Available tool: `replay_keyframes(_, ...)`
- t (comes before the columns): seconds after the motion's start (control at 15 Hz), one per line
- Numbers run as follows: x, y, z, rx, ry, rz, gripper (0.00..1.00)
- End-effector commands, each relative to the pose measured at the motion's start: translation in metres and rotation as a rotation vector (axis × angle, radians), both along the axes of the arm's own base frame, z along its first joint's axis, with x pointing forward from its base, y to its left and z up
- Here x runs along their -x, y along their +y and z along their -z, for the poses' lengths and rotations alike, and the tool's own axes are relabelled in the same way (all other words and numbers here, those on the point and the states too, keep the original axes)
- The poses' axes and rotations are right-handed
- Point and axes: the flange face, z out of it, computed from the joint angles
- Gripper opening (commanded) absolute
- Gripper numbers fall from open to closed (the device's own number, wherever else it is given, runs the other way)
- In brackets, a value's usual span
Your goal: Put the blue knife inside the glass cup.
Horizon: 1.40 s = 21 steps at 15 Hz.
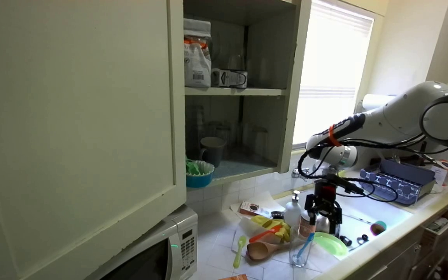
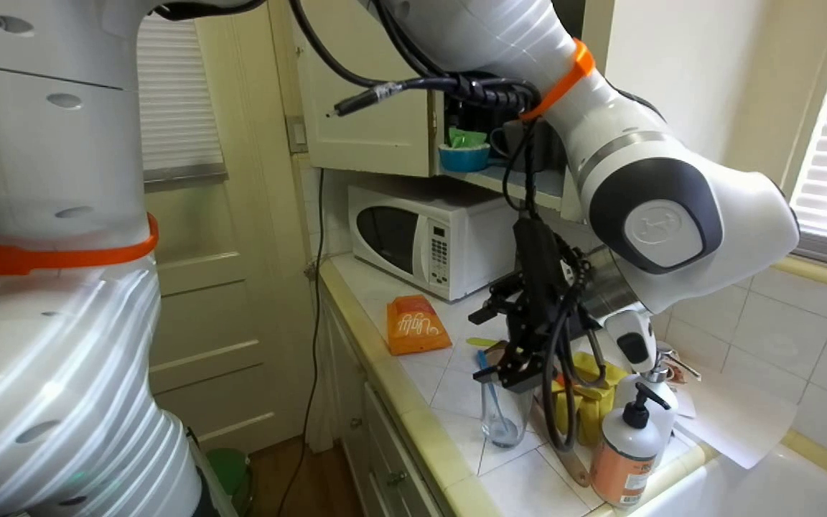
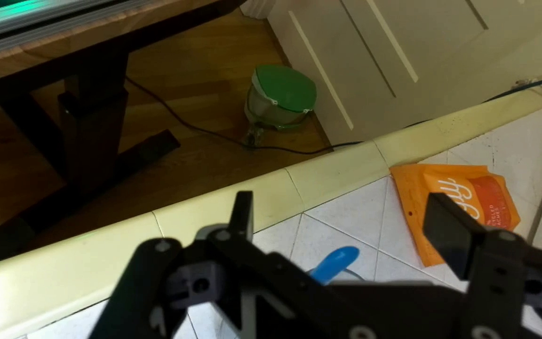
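The blue knife (image 1: 305, 245) stood tilted inside the glass cup (image 2: 513, 418), near the yellow edge of the table (image 2: 521, 485); the tool (image 3: 340, 214) hung close by, its jaws spread wide and gripping nothing; an orange bag (image 2: 417, 327) lay farther along that edge.

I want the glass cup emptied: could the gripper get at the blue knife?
Probably yes: the gripper hangs open close by, and the blue knife juts out of the glass cup.
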Motion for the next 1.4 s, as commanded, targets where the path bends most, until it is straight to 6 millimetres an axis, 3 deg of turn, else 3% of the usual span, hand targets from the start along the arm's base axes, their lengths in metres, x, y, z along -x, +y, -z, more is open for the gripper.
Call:
replay_keyframes(0.0, 0.001, -0.002, -0.010, -0.021, 0.012, 0.025, 0.95)
replay_keyframes(0.07, 0.003, 0.000, -0.017, 0.000, -0.003, 0.014, 1.00)
replay_keyframes(0.6, 0.037, 0.020, -0.086, 0.368, -0.130, -0.035, 1.00)
replay_keyframes(0.8, 0.056, 0.047, -0.117, 0.500, -0.178, -0.117, 1.00)
replay_keyframes(1.13, 0.077, 0.111, -0.172, 0.716, -0.212, -0.273, 1.00)
replay_keyframes(1.2, 0.057, 0.086, -0.158, 0.625, -0.201, -0.239, 1.00)
replay_keyframes(1.33, 0.059, 0.097, -0.170, 0.648, -0.227, -0.246, 1.00)
